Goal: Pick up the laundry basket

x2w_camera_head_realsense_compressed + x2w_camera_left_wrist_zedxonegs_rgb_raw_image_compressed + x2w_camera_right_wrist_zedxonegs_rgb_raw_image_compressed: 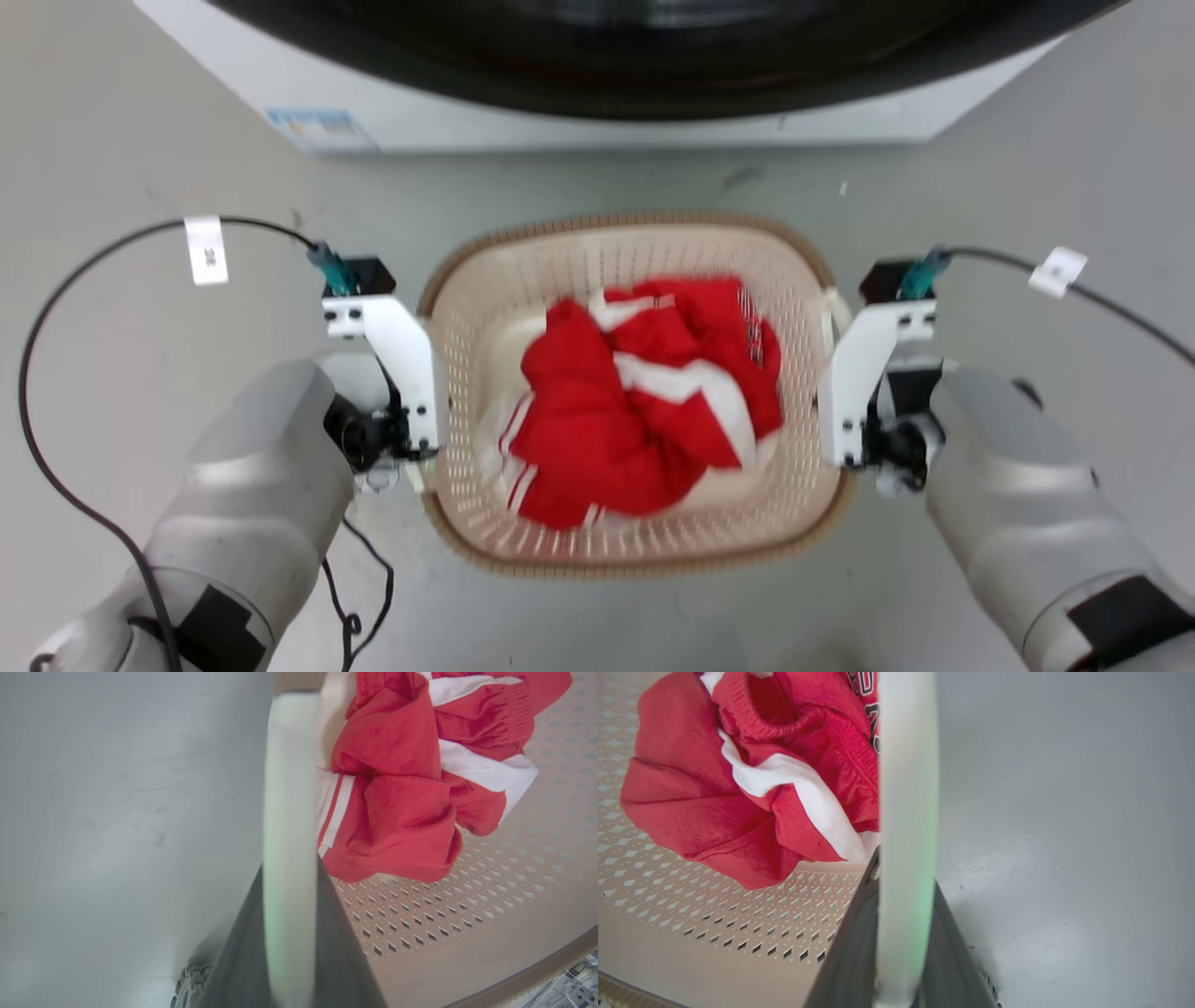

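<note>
Grey floor (140, 140): white washing machine (653, 131); laundry basket (485, 308), contact unclear.

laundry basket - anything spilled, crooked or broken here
Nothing stands out. The cream perforated plastic laundry basket looks intact, the crumpled red-and-white garment lies wholly inside it, and the left gripper and right gripper each clamp a white side handle.

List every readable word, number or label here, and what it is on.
No text reads clearly.
Washing machine sticker: blue, blurred.
Left cable tag: dark marks, too small.
Right cable tag: too small.
Red garment lettering: partly hidden behind the handle of the laundry basket, unreadable.
</note>
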